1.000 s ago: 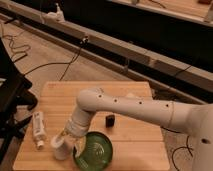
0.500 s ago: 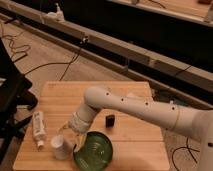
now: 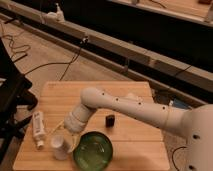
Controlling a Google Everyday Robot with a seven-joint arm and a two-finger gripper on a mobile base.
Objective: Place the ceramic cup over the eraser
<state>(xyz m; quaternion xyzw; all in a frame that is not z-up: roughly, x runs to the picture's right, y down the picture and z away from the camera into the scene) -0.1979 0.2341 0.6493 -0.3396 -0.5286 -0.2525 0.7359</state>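
End effector (image 3: 61, 134) just above cup (image 3: 59, 148), gripper part open, eraser (image 3: 109, 120) well apart on worktop (image 3: 60, 95)

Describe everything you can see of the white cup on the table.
The cup is small, plain white and round, slightly tapered, and looks ceramic. It stands near the front left of the wooden table, close beside the green bowl and just right of the white bottle in the picture. The gripper hovers right above it; whether they touch cannot be told. The black eraser lies apart from it, uncovered.
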